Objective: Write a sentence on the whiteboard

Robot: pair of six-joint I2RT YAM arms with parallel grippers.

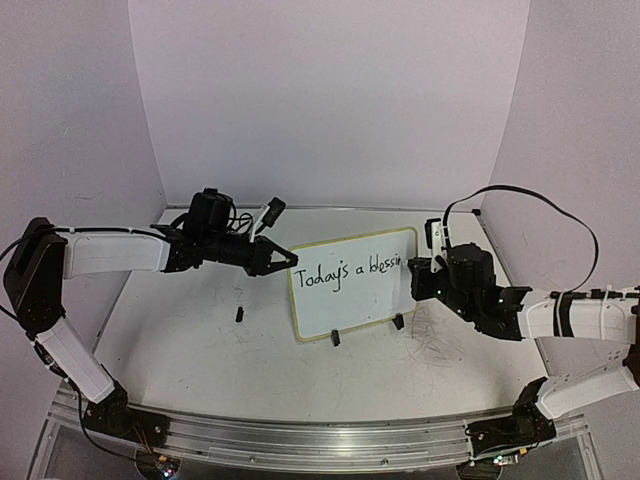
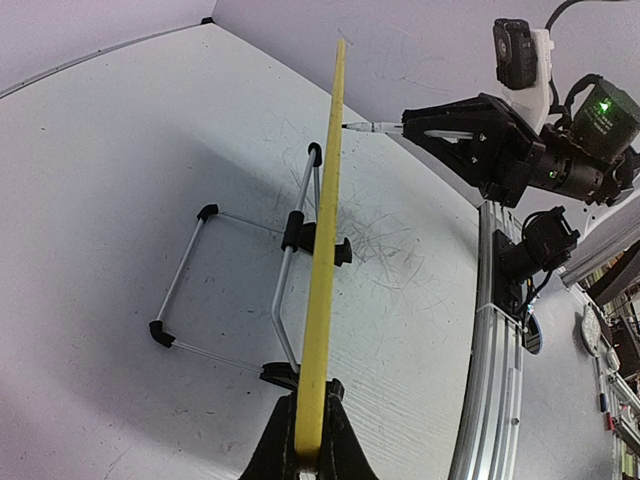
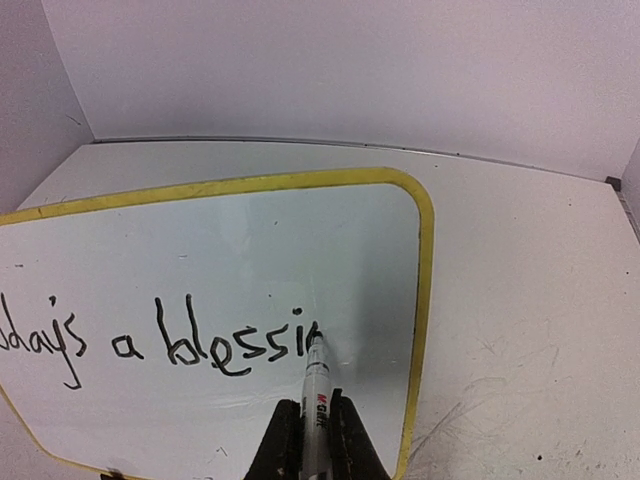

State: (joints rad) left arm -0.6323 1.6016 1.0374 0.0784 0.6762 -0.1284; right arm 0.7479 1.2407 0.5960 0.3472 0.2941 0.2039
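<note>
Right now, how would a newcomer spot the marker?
Find the yellow-rimmed whiteboard mid-table. At the right end of its black lettering, the right tool holds a white-barrelled marker, tip on the board. It is the only pen; the loose black piece lies left of the board.

A large white tabletop [image 1: 190,350] fills the floor of the scene, its surface scuffed. A dense patch of faint grey scribble marks [image 1: 437,340] lies on its right part; the same marks [image 2: 385,240] show in the left wrist view, and thinner ones [image 3: 500,365] in the right wrist view. A small black object [image 1: 240,314] lies left of centre on the tabletop, too small to identify. Plain pale walls [image 1: 330,100] close in the back and both sides. A ribbed aluminium rail [image 1: 300,442] runs along the near edge. A small black corner piece [image 1: 478,212] sits at the back right corner.
</note>
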